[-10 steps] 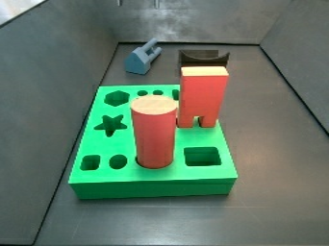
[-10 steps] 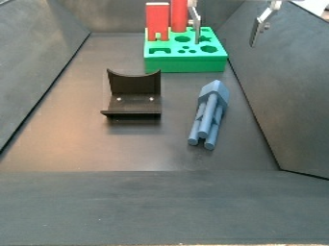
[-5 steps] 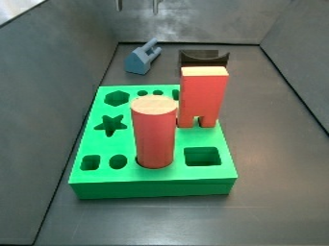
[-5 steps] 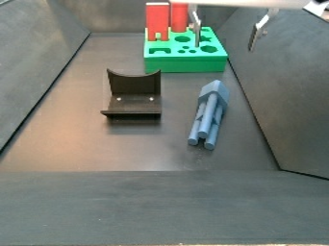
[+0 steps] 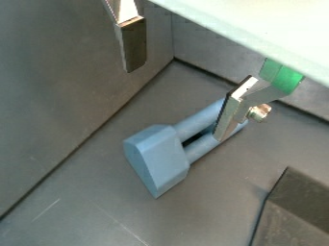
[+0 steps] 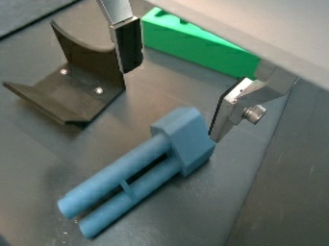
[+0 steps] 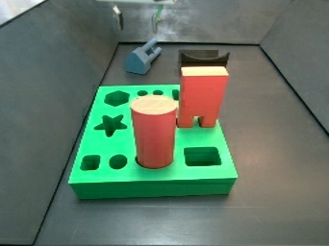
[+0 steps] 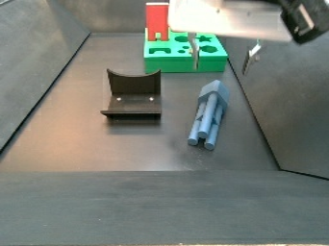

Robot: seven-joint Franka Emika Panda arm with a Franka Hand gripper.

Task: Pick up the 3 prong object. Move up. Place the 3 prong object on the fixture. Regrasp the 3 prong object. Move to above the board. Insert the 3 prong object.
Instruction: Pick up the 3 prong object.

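Blue-grey 3 prong object (image 6: pixel 144 169) lying flat on floor beside fixture (image 6: pixel 71 81), untouched. Gripper (image 6: pixel 178 81) poised above its head end, silver fingers (image 6: pixel 126 44) spread wide, nothing held, evidently aligned for pickup. Green board (image 8: pixel 186 54) well apart.

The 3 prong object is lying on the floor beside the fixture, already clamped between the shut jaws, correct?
Not quite. The 3 prong object lies on the floor beside the fixture, but the gripper hangs over it with jaws open, not clamping it, as both wrist views show.
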